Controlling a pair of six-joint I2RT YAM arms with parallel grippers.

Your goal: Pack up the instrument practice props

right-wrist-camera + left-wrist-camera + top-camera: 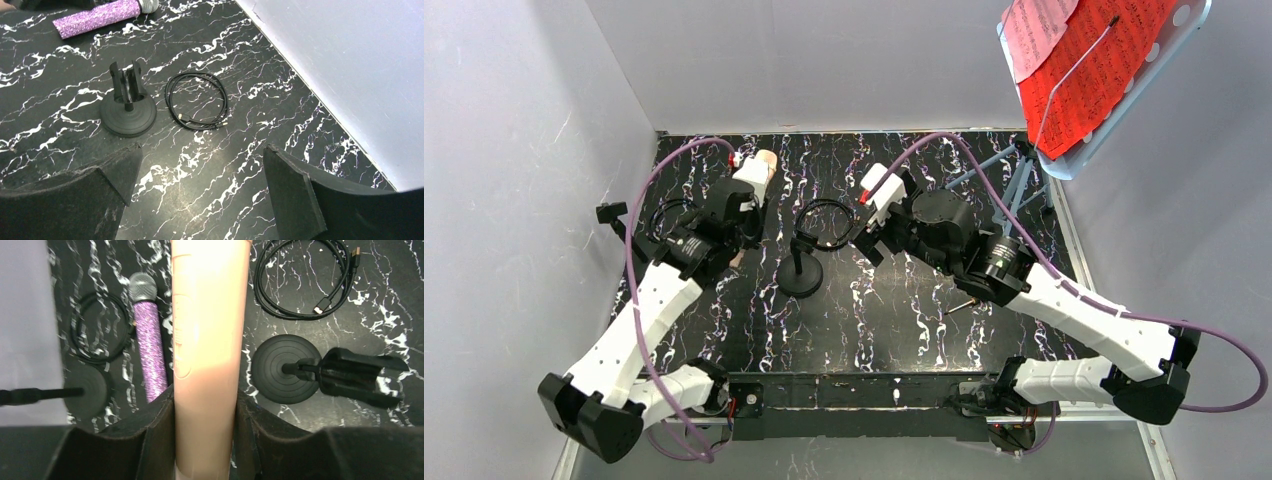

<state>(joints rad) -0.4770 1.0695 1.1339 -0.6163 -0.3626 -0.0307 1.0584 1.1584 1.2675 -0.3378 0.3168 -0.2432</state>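
Marbled table (904, 310); sheet music (1114, 80) unreadable

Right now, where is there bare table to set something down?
Bare table: the near strip in front of the centre mic post. Crowded: the left side, where the purple microphone, second post and a cable sit under the held cream microphone.

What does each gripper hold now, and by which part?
The left gripper holds the cream microphone by its smooth body, low on its length. The right gripper is open and holds nothing.
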